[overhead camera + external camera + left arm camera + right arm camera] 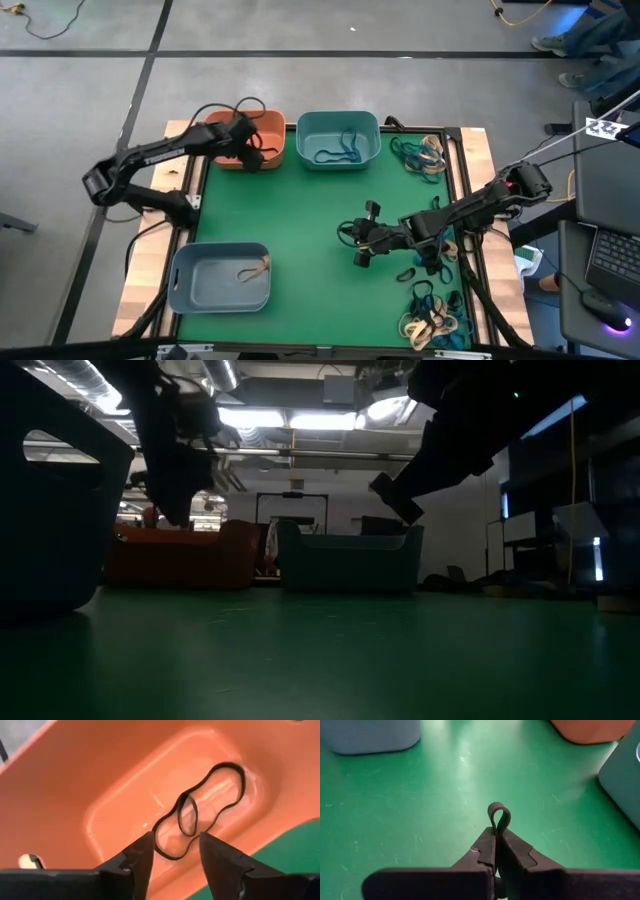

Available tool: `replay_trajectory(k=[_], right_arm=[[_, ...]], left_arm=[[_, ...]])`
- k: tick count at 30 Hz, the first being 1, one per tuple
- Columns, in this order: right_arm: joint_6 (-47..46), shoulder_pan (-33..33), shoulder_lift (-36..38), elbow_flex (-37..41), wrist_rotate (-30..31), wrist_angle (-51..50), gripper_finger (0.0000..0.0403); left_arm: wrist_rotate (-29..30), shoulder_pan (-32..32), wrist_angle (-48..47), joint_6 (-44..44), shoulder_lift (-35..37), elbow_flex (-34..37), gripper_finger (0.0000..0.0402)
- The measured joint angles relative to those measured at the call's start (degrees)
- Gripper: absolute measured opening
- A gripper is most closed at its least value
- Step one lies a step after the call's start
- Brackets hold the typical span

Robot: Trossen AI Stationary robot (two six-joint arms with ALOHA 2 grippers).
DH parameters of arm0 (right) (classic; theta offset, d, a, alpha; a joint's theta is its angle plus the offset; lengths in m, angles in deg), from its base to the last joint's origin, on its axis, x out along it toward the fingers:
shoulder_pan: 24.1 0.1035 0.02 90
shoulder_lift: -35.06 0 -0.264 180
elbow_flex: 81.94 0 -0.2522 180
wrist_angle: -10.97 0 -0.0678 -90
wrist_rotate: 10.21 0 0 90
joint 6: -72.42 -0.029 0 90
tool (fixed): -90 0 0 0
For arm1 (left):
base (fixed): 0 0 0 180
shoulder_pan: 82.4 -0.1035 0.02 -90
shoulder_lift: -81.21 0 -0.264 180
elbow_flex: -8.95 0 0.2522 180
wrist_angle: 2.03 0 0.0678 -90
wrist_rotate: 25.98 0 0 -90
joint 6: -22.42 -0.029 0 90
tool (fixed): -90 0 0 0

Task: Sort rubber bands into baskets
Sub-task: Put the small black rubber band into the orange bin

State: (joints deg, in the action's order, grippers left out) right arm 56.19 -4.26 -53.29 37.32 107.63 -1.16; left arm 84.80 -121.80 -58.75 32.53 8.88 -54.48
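Black rubber band [498, 818] is pinched in the right hand [366, 238], over the green tabletop [290, 215], well short of the orange basket [262, 140]. Left hand [174, 851], fingers apart, hangs over that basket; release is best made above the basket's centre.

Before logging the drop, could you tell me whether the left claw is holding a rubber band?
No, the left claw stands open over two black bands in the orange basket.

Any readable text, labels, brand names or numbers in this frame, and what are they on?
None can be read.
White tag with dark marks at the high view's right edge: too small to read.
Orange basket, teal basket, grey-blue basket and green mat: no print shows.
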Motion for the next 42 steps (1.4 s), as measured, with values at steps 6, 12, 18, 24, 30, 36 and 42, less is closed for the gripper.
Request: replay_trajectory(k=[6,12,18,24,30,36,42], right_arm=[[0.02,-0.01,0.00,0.00,0.00,0.02,0.0017],[0.02,-0.01,0.00,0.00,0.00,0.00,0.0017],[0.04,0.00,0.02,0.00,-0.02,0.02,0.0017],[0.05,-0.01,0.02,0.00,-0.02,0.01,0.0017],[0.07,0.00,0.02,0.00,-0.03,0.01,0.0017],[0.09,-0.01,0.02,0.00,-0.02,0.14,0.0017],[2.93,-0.01,0.02,0.02,-0.02,4.85,0.0017]], left_arm=[[0.00,-0.54,0.14,-1.10,-2.26,0.00,0.0155],[0.02,-0.52,0.40,-1.12,-2.13,0.00,0.0155],[0.08,-0.52,0.68,-2.79,-2.13,0.00,0.0155],[0.68,1.34,3.04,-4.25,-1.35,0.00,0.0155],[0.70,5.20,3.28,-3.42,3.27,0.00,0.0155],[0.69,12.20,4.81,-2.72,9.92,0.00,0.0155],[0.67,20.51,9.59,-1.13,13.42,0.70,0.0155]])
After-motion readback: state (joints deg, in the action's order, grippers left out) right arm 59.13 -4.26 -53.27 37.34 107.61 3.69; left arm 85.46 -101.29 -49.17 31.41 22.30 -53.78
